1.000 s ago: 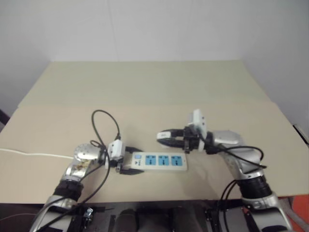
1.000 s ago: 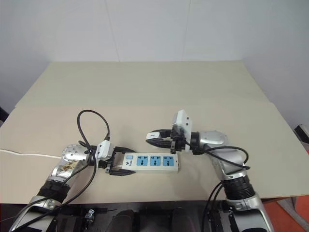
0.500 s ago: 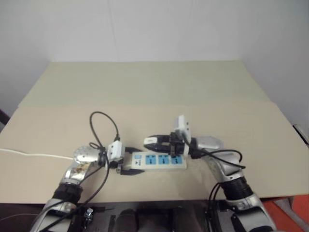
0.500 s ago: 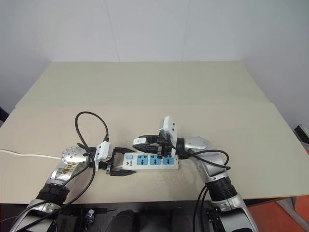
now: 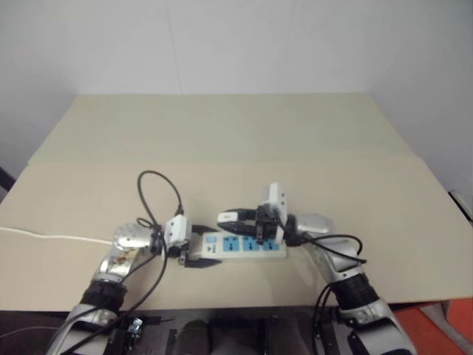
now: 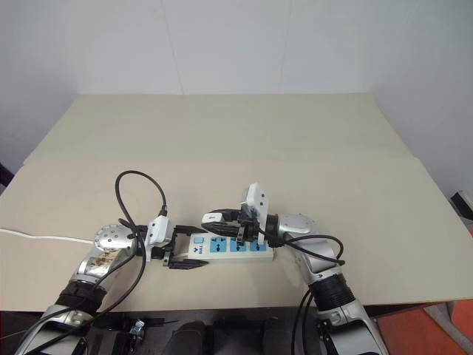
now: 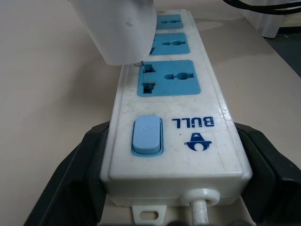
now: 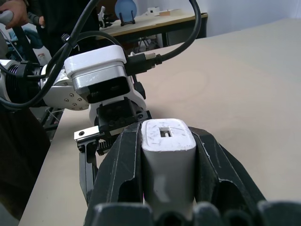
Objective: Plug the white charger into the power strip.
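Two grips show from my head: left gripper (image 6: 179,257) clamps the long white three-socket power strip (image 6: 230,248) on the beige table (image 6: 222,140). At my left wrist, the small white rectangular charger (image 7: 121,29) hovers beside the nearest socket; misaligned prongs could jam. At my right wrist, my fingers (image 8: 126,162) pinch it.

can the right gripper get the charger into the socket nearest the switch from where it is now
Probably yes. The right gripper holds the charger just above that socket, nothing lies between them, and the left gripper clamps the power strip at its switch end.
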`<action>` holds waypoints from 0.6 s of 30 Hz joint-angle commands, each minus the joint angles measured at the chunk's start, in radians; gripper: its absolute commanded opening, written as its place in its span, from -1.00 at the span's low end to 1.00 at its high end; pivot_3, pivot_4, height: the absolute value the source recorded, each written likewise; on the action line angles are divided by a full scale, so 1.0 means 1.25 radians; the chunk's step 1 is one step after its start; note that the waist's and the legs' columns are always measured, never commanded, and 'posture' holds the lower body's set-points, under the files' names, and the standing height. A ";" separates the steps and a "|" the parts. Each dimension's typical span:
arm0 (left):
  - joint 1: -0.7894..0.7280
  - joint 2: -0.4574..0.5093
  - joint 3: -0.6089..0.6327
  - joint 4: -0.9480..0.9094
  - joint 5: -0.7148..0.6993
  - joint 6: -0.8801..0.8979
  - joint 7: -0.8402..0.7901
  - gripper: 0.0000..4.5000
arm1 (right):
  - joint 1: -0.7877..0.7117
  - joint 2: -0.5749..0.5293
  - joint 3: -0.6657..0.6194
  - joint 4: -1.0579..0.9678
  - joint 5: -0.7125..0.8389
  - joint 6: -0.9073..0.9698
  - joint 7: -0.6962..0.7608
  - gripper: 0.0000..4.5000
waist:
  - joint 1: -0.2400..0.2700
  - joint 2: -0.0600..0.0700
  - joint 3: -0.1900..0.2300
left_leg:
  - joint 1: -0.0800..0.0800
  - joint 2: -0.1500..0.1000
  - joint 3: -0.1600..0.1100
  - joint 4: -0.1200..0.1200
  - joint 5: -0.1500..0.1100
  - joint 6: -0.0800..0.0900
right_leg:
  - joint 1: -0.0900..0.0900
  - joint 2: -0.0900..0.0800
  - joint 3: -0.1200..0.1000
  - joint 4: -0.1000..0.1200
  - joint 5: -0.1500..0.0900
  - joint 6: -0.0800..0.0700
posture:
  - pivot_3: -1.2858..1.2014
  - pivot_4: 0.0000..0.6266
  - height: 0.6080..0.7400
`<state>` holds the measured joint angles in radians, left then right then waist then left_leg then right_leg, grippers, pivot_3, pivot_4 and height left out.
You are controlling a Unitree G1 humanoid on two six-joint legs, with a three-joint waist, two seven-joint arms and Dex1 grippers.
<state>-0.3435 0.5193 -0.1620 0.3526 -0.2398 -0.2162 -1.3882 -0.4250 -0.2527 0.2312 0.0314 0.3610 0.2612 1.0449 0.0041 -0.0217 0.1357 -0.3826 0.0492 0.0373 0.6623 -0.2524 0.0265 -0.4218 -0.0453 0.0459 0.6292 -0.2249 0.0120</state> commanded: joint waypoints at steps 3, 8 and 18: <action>0.004 -0.005 -0.012 -0.009 0.002 0.006 0.000 0.47 | 0.004 0.004 0.002 -0.006 -0.003 -0.045 0.010 -0.50 | 0.000 0.000 0.000 | 0.000 0.000 0.000 0.000 0.000 0.000 | 0.000 0.000 0.000 0.000 0.000 0.000 | 0.03 -0.52 1.00; 0.005 -0.003 -0.012 -0.012 0.001 0.008 -0.001 0.47 | 0.009 0.020 0.002 0.019 -0.010 -0.096 0.010 -0.50 | 0.000 0.000 0.000 | 0.000 0.000 0.000 0.000 0.000 0.000 | 0.000 0.000 0.000 0.000 0.000 0.000 | 0.03 -0.52 1.00; 0.009 0.002 -0.009 -0.020 -0.001 0.014 -0.002 0.47 | 0.026 0.040 0.003 0.059 -0.012 -0.158 0.036 -0.50 | 0.000 0.000 0.000 | 0.000 0.000 0.000 0.000 0.000 0.000 | 0.000 0.000 0.000 0.000 0.000 0.000 | 0.03 -0.52 1.00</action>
<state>-0.3426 0.5205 -0.1619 0.3462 -0.2409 -0.2097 -1.3882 -0.3928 -0.2058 0.2348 0.1133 0.3372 0.0941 1.0784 0.0041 -0.0217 0.1357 -0.3825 0.0492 0.0372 0.6623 -0.2524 0.0265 -0.4217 -0.0453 0.0459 0.6291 -0.2249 0.0120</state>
